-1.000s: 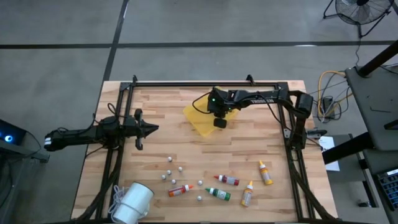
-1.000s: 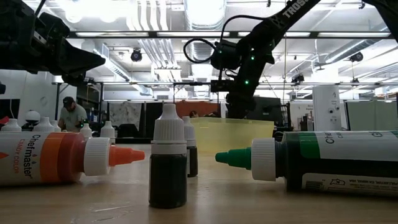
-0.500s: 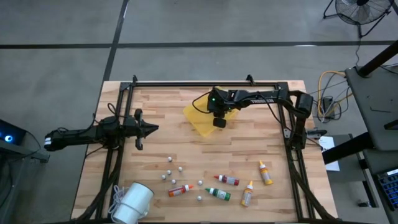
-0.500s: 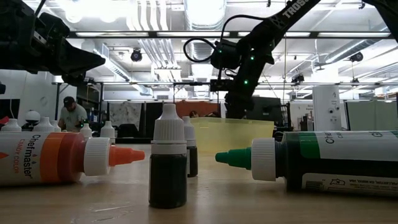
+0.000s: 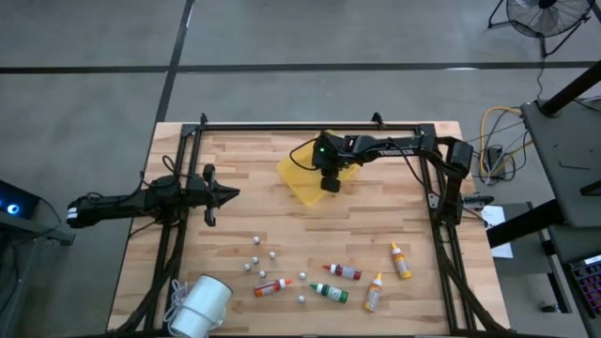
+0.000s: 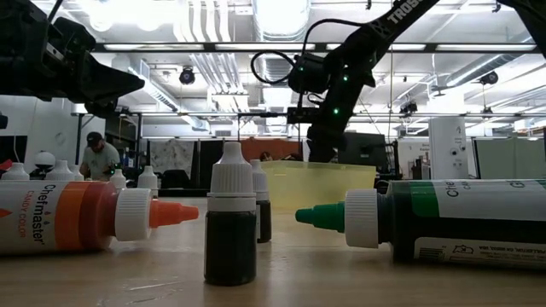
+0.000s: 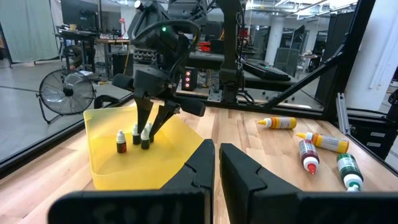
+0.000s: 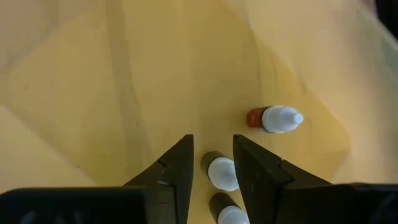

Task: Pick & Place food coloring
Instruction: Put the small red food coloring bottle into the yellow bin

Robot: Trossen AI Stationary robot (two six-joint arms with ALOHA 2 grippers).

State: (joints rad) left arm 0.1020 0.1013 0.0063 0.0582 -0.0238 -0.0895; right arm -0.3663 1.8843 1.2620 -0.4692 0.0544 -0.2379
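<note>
Four small bottles (image 8: 222,172) stand upright in the yellow tray (image 7: 109,171); five more (image 5: 340,283) lie on the bench (image 5: 376,225). Your right fingers (image 8: 213,163), released, straddle one: lift straight up, clear of its neighbours. Left fingers (image 7: 217,163) stay clenched, empty.

Four bottles (image 7: 135,136) crowd tray (image 7: 106,171); rest open.

Grey concrete floor (image 5: 94,56) surrounds the wooden surface (image 5: 244,216). A standing fan (image 5: 545,14) sits at two o'clock. Ceiling lights (image 6: 281,13) and ducts (image 6: 200,68) hang over an open workshop.
</note>
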